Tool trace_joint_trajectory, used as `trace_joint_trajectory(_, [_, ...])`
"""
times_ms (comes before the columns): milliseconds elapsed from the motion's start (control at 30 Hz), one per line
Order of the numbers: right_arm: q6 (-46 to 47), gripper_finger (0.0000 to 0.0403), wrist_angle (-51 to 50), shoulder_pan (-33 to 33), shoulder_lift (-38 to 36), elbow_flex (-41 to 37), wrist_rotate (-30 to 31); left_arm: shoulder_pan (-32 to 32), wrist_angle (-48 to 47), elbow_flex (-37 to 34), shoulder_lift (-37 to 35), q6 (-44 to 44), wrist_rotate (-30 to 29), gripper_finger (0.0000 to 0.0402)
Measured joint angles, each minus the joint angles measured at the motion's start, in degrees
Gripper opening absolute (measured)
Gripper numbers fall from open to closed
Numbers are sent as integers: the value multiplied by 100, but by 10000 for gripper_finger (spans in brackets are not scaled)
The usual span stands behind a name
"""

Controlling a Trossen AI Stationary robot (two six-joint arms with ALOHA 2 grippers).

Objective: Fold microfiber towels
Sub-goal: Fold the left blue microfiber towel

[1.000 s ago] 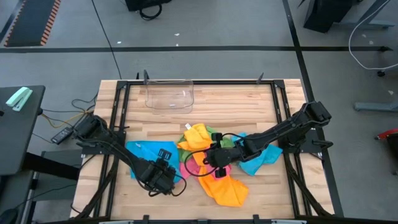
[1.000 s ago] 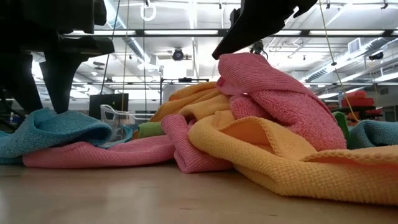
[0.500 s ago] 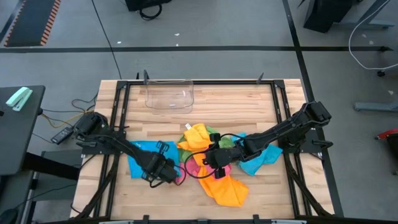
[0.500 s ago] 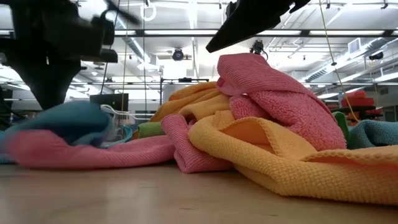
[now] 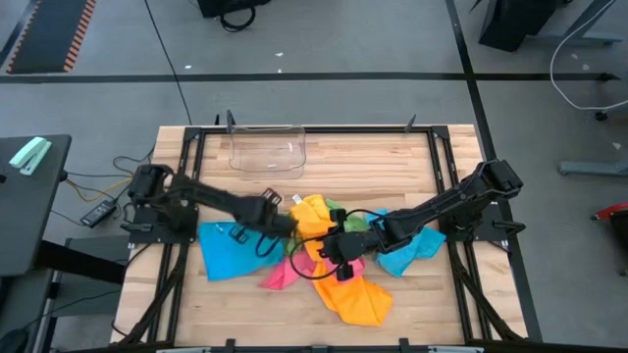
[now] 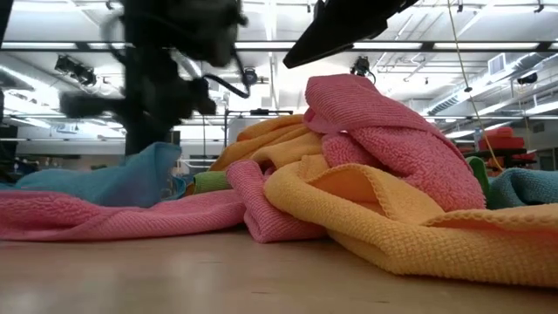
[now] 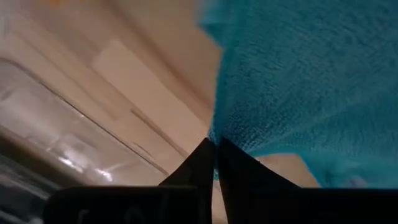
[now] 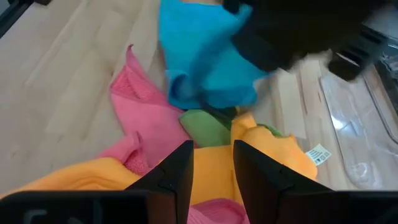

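Several microfiber towels lie in a heap mid-table: orange ones (image 5: 312, 214) (image 5: 358, 299), a pink one (image 6: 384, 131) on top, a green one (image 5: 345, 218) and a blue one (image 5: 407, 253) at the right. Another blue towel (image 5: 228, 253) lies spread left of the heap, over a pink towel (image 5: 280, 276). My left gripper (image 5: 284, 224) is shut on this blue towel at the heap's left side. My right gripper (image 8: 212, 149) hovers open over the heap's middle (image 5: 334, 250), above the pink towel, touching nothing. My left gripper pinches the blue towel's edge (image 7: 219, 132) between its two fingertips, slanting down from above. The held part stands up as a peak (image 6: 157, 161) under the fingers. The rest of the towel slopes down to the table toward the left and lies there.
A clear plastic bin (image 5: 267, 149) stands at the table's far side, left of centre. Bare wood shows along the near edge (image 5: 245, 314) and at the far right (image 5: 392, 167). Black frame rails (image 5: 186, 196) run along both table sides.
My left gripper has shut on the blue towel just left of the heap and swung toward the far side. It has dragged that part of the towel along, raising it into a peak and uncovering the pink towel beneath. The right gripper's tip has risen slightly.
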Motion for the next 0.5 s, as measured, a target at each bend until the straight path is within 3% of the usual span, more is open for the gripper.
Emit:
trace_joint_trajectory(167, [196,122,-46,9,0,2,-1,652,987,-177,0,98,437,10])
trace_joint_trajectory(500, [533,123,-31,-165,0,2,-1,1252,720,-189,2,-697,1441,31])
